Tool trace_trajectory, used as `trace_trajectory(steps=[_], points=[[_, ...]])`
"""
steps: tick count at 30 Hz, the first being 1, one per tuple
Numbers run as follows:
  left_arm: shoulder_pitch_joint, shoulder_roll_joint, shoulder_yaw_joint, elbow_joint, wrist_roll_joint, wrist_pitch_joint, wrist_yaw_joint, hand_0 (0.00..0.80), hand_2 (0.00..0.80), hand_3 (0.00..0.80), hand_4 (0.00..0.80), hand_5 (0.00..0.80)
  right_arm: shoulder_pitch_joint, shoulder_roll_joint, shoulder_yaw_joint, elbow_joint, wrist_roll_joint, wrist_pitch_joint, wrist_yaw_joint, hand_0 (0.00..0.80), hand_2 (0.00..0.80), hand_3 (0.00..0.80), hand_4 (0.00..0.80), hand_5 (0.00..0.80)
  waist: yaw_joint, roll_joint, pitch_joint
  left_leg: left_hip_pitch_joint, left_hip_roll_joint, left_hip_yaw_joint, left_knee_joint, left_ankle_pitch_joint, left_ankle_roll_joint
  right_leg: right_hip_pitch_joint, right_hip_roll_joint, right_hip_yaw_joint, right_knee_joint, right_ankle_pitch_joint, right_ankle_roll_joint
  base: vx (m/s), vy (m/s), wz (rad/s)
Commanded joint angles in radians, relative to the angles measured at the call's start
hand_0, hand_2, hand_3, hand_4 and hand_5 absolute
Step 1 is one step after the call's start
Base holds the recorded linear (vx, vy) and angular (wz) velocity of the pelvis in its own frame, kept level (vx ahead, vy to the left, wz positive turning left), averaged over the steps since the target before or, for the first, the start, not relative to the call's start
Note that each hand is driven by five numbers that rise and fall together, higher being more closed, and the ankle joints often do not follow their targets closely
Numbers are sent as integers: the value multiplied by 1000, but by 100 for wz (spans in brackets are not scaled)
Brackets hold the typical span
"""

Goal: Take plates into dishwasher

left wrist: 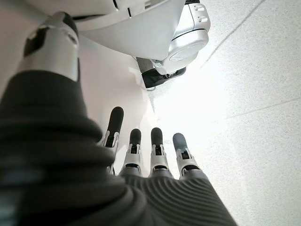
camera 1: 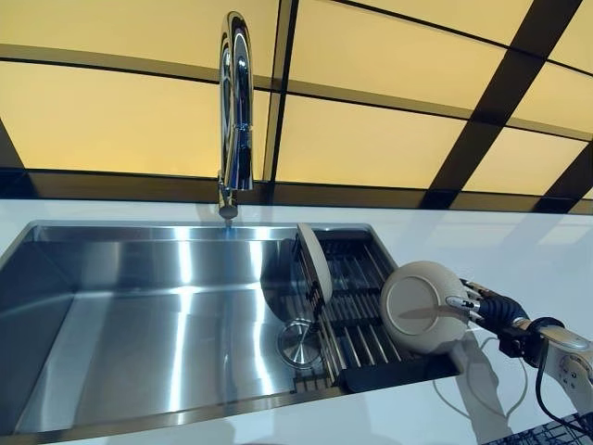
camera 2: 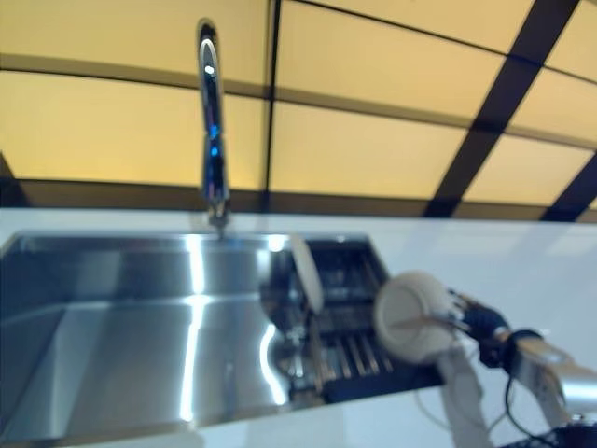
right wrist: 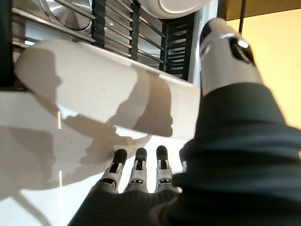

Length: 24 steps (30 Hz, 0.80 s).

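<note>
Here the right hand [camera 1: 477,304] reaches in from the right over the white counter [camera 1: 519,250] and is open at a cream plate's rim, thumb on the face turned toward the camera and fingers [right wrist: 136,165] behind it. The plate is tilted nearly upright and resting at the right end of the dark drying rack [camera 1: 357,306], near the rack's front corner. In the right wrist view the same plate [right wrist: 94,89] spreads pale across the middle, with the fingertips just short of it and the thumb [right wrist: 225,52] arched over its edge, and the rack's bars [right wrist: 127,33] show beyond.

A second cream plate [camera 1: 315,261] stands on edge in the rack at its left end, beside the open basin of the stainless steel sink [camera 1: 139,324]. Below that plate a round metal strainer [camera 1: 300,343] lies at the sink's bottom, touching the rack's left side. The tall chrome faucet [camera 1: 235,111] rises at the back rim of the sink, in front of yellow wall panels [camera 1: 371,83] divided by dark strips.

The left hand [left wrist: 141,155] shows only in its own wrist view, fingers straight and relaxed with nothing in them, pointing toward a pale speckled floor [left wrist: 254,94]
</note>
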Motion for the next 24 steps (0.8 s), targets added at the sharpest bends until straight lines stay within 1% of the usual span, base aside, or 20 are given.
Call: trace_trajectory(steps=[1, 5, 6, 7, 8, 9, 11, 12, 13, 24], points=[[-195, 32, 1, -46, -21, -76, 25, 0, 0, 0, 0, 0, 17, 78, 157, -60, 91, 58, 10, 0, 0, 0, 0, 0, 26, 32, 34, -53, -3, -34, 41, -13, 37, 1, -30, -25, 161, -53, 68, 0, 0, 0], [-195, 32, -6, -56, -23, -71, 25, 0, 0, 0, 0, 0, 20, 95, 172, -79, 101, 63, -16, 0, 0, 0, 0, 0, 29, 34, 38, -55, -3, -37, 45, -14, 36, -1, -31, -26, 165, -54, 69, 0, 0, 0], [-196, 29, -8, -54, -24, -72, 27, 0, 0, 0, 0, 0, 19, 101, 177, -81, 102, 66, -25, 147, 147, 147, 147, 147, 29, 35, 39, -55, -2, -38, 45, -14, 36, 0, -31, -26, 165, -55, 68, 0, 0, 0], [-196, 29, -8, -51, -23, -74, 27, 0, 0, 0, 0, 0, 19, 109, 182, -82, 106, 67, -37, 273, 273, 273, 273, 273, 30, 36, 38, -55, -2, -39, 46, -14, 36, 0, -31, -28, 165, -56, 68, 0, 0, 0], [-197, 28, -10, -50, -25, -75, 27, 0, 0, 0, 0, 0, 20, 113, 184, -80, 101, 67, -35, 317, 317, 317, 317, 317, 30, 36, 38, -55, -2, -39, 46, -14, 36, 1, -31, -28, 165, -57, 68, 0, 0, 0], [-197, 28, -11, -49, -25, -76, 27, 0, 0, 0, 0, 0, 23, 119, 189, -82, 98, 69, -36, 414, 414, 414, 414, 414, 31, 36, 38, -55, -3, -40, 46, -14, 37, 1, -31, -27, 165, -57, 68, 0, 0, 0], [-197, 26, -11, -49, -25, -77, 28, 0, 0, 0, 0, 0, 28, 129, 197, -88, 91, 68, -43, 515, 515, 515, 515, 515, 32, 36, 40, -56, -3, -42, 47, -14, 37, 1, -31, -27, 166, -59, 67, 0, 0, 0], [-199, 24, -13, -51, -24, -74, 30, 0, 0, 0, 0, 0, 28, 135, 203, -93, 91, 66, -54, 762, 762, 762, 762, 762, 34, 36, 41, -58, -4, -44, 48, -14, 38, 0, -31, -28, 167, -59, 67, 0, 0, 0], [-200, 24, -13, -53, -24, -72, 29, 0, 0, 0, 0, 0, 30, 138, 205, -94, 87, 62, -57, 800, 800, 800, 800, 800, 34, 36, 42, -59, -4, -45, 49, -14, 38, 0, -31, -29, 167, -59, 67, 0, 0, 0], [-196, 21, -16, -53, -16, -72, 29, 0, 0, 0, 0, 0, 32, 153, 207, -108, 68, 31, -65, 800, 800, 800, 800, 800, 41, 40, 43, -61, -6, -51, 48, -13, 38, 1, -34, -36, 165, -59, 69, 0, 0, 0]])
